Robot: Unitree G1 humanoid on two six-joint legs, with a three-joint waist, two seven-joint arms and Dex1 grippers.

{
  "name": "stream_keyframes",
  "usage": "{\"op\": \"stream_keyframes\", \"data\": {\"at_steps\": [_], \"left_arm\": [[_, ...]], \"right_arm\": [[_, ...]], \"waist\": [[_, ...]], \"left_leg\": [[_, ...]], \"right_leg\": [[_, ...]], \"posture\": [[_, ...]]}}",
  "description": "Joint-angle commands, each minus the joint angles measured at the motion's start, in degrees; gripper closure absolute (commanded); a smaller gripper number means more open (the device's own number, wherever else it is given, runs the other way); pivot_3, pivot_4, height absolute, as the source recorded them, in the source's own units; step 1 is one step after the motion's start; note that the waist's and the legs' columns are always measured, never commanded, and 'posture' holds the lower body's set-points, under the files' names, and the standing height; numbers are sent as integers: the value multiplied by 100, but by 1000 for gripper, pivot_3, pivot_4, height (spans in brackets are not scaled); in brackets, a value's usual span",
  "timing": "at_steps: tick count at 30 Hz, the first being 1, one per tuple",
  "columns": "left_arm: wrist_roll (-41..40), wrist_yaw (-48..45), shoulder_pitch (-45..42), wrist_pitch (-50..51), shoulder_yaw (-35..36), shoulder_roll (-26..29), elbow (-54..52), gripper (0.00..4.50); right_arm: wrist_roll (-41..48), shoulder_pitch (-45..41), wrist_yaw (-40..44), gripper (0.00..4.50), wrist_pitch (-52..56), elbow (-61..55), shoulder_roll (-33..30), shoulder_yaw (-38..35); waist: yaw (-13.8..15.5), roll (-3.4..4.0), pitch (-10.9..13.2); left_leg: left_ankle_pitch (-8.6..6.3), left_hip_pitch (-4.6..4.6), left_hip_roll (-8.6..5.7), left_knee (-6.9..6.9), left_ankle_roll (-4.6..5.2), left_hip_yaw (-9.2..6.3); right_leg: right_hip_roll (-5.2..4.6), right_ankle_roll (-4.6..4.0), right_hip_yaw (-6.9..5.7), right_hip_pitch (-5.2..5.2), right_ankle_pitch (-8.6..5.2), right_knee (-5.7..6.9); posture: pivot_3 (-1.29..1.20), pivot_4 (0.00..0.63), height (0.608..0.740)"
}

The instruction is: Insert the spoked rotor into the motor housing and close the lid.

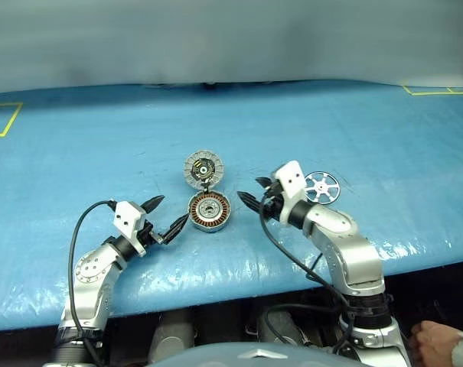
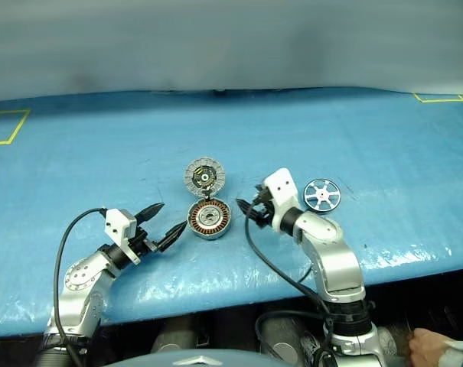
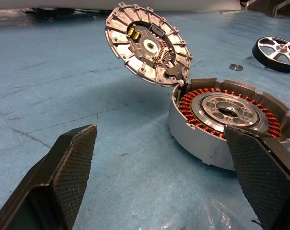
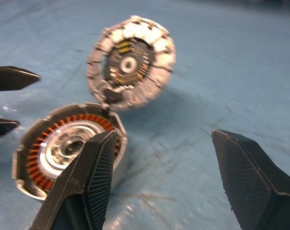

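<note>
No readable text, labels, brand names or numbers anywhere in the scene.

The open lid (image 3: pixel 148 45) of the motor housing (image 3: pixel 226 122) shows small yellow parts and tiny dark markings on its inner face, too small to read. The spoked rotor (image 1: pixel 321 186) is bare metal. Yellow tape lines (image 1: pixel 3 119) on the blue table cover (image 1: pixel 101 153) form outlines, not characters.

Lid (image 1: pixel 203 168) open behind motor housing (image 1: pixel 209 212); spoked rotor (image 1: pixel 322 186) lies right.
</note>
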Motion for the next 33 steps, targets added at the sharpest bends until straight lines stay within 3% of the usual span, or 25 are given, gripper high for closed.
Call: {"op": "stream_keyframes", "data": {"at_steps": [1,15,33], "left_arm": [[-191,-218,-91,-150,55,24,-130,0],[-215,-471,-95,-96,20,37,-145,0],[-140,-474,-31,-93,-43,13,-162,0]], "right_arm": [[31,237,-182,1191,-726,432,-86,-59],[-294,-129,-930,1191,-2239,2302,-164,2],[-87,-963,-1213,1191,-2670,3638,-276,-244]], "waist": [[-9,1,0],[-1,1,1],[4,1,0]], "left_leg": [[1,2,0,0,-2,0],[7,5,11,3,0,-1],[12,12,12,6,7,4]], "right_leg": [[3,-2,0,0,-1,3],[0,1,14,3,1,6],[0,13,18,10,9,9]], "posture": [[0,150,740],[0,150,740],[0,150,740]]}}
